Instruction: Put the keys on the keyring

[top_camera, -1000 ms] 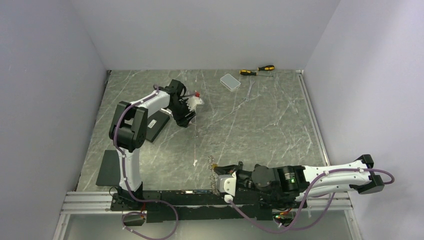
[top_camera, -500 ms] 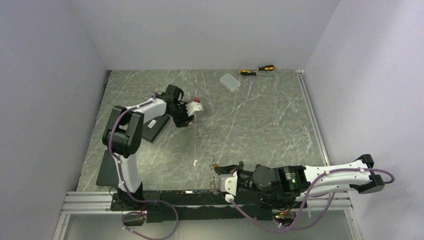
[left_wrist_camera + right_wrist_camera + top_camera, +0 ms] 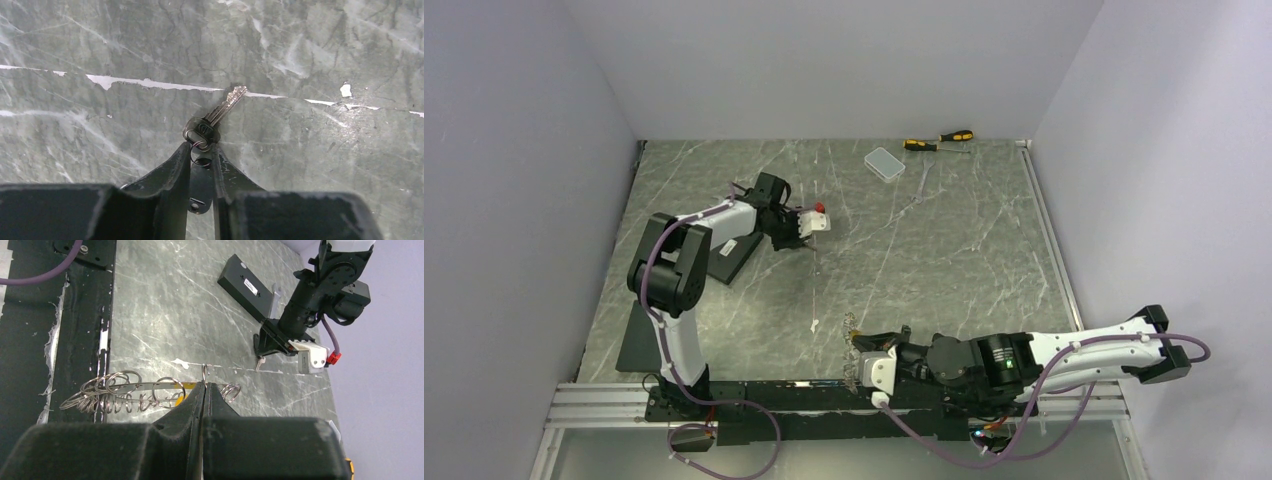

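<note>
A black-headed key (image 3: 212, 119) with a silver blade lies on the marble. My left gripper (image 3: 202, 150) is down at the table with its jaws almost closed on the small split ring at the key's head; it also shows in the top view (image 3: 802, 242). My right gripper (image 3: 204, 385) is shut on the keyring (image 3: 125, 390), a thin metal loop strung with several small rings, held high above the table's near edge; the loop also shows in the top view (image 3: 852, 345). A bit of yellow (image 3: 187, 386) shows on the loop beside the fingers. A small pale piece (image 3: 814, 325) lies near the loop.
A flat black block (image 3: 734, 250) lies just left of my left gripper, and a black pad (image 3: 639, 335) lies by the left arm's base. A white box (image 3: 884, 162) and two yellow-and-black screwdrivers (image 3: 939, 140) lie at the back. A black rail (image 3: 824, 395) runs along the near edge.
My left arm has turned its gripper and almost closed it at the key on the table. My right arm has barely moved and still holds the loop.
</note>
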Controlling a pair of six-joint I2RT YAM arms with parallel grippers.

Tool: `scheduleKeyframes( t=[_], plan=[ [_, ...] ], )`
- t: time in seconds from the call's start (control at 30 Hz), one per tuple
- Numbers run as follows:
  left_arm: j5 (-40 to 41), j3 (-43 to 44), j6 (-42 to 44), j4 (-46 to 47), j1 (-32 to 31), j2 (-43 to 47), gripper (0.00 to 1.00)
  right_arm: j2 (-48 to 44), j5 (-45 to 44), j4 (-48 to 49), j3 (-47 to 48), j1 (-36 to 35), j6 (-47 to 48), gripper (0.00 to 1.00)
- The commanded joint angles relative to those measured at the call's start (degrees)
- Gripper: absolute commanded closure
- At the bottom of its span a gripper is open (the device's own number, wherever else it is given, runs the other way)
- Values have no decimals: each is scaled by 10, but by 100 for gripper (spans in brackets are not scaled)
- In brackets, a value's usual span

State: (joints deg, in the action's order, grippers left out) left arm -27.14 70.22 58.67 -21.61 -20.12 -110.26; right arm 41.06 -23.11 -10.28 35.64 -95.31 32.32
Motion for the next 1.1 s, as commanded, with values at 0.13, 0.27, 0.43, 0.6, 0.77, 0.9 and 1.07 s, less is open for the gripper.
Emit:
scheduleKeyframes(
  t=[0.13, 0.27, 0.43, 0.6, 0.77, 0.9, 1.07],
  plan=[
    [17, -42, 11, -5, -1, 19, 90, 0, -31, 36, 29, -14, -8, 100],
    [18, -37, -4, -7, -1, 38, 97, 1, -34, 39, 27, -15, -7, 100],
    [21, -31, -20, -10, -2, 64, 100, 1, -35, 46, 24, -17, -5, 100],
    [16, -23, -48, -19, -2, 91, 100, 1, -36, 49, 22, -21, -4, 100],
    [20, -24, -88, -17, -2, 121, 100, 1, -35, 52, 21, -23, -2, 100],
    [19, -21, -144, -10, -2, 135, 100, -3, -33, 61, 14, -23, 0, 100],
    [6, -14, -212, -6, -2, 158, 100, -3, -32, 71, 10, -23, 2, 100]
  ],
)
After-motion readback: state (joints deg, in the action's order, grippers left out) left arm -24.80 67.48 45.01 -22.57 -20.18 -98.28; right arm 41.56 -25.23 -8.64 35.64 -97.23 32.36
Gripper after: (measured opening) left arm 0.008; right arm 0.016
